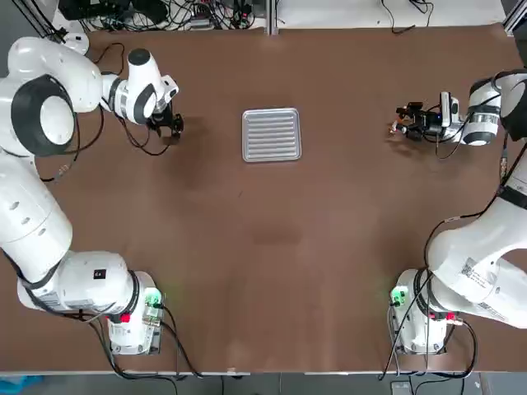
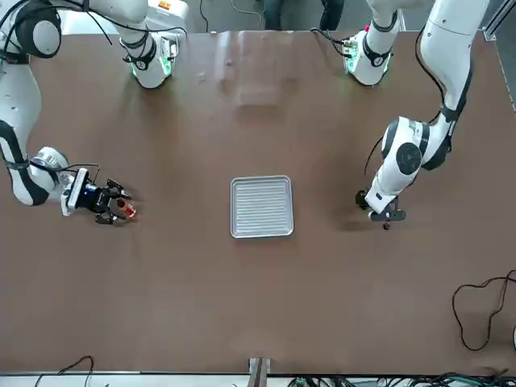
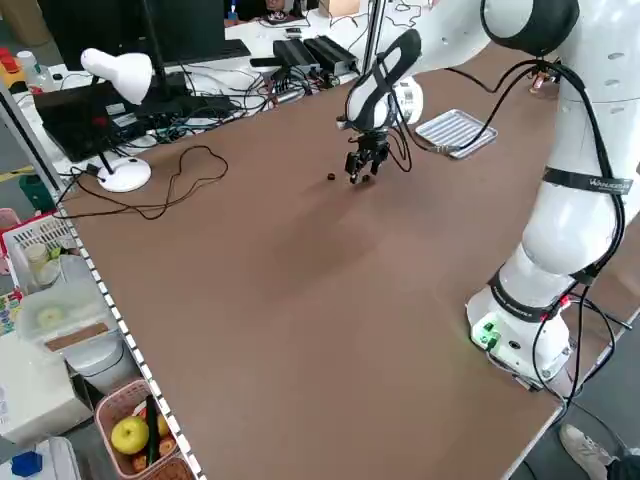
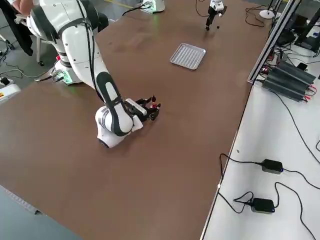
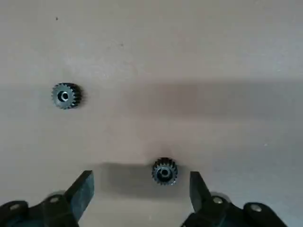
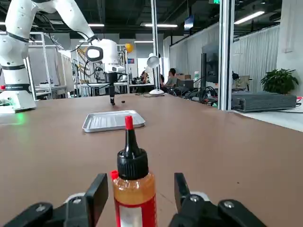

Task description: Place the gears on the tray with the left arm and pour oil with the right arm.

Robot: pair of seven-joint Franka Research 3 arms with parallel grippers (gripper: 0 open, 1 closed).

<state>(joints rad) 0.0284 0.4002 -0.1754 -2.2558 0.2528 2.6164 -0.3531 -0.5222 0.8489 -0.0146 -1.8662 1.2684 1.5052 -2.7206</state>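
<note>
Two small dark gears lie on the brown table left of the tray (image 1: 271, 134). One gear (image 5: 164, 171) sits between the open fingers of my left gripper (image 5: 141, 189), touching neither. The other gear (image 5: 66, 96) lies apart, outside the jaws. The left gripper (image 1: 169, 123) points down at the table. The oil bottle (image 6: 134, 189), amber with a red label, black cap and red tip, stands upright right of the tray. My right gripper (image 6: 140, 189) lies low and level around it, with a small gap showing on each side. In the front view the bottle (image 2: 127, 211) shows at that gripper's tips (image 2: 113, 205).
The ribbed silver tray (image 2: 260, 206) lies flat mid-table between the two arms. Cables, a desk lamp (image 3: 120, 75) and electronics line the table's far edge. The arm bases (image 1: 132, 317) stand at the near edge.
</note>
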